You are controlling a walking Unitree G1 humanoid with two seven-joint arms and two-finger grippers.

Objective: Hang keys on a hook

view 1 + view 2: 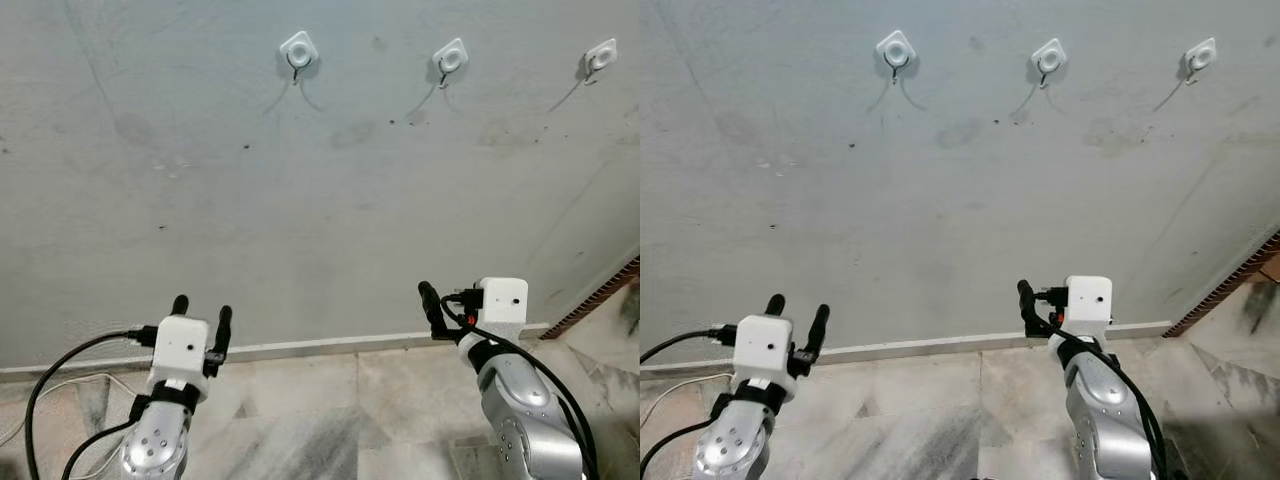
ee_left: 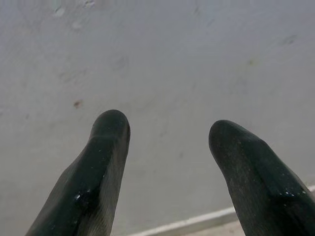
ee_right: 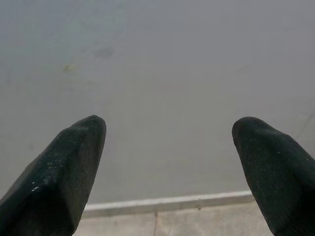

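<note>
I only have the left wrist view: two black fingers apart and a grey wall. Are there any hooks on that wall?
Observer: Yes, three white hooks in a row high on the wall: left hook, middle hook, right hook.
Operator: Anything hanging on them?
Observer: No, all three look bare; I see no keys on any.
Operator: Is the right gripper carrying the keys?
Observer: No. The right gripper has its fingers spread with nothing between them, raised low in front of the wall.
Operator: And where is my left gripper relative to the hooks?
Observer: The left gripper is well below the left hook, near the white baseboard.
</note>
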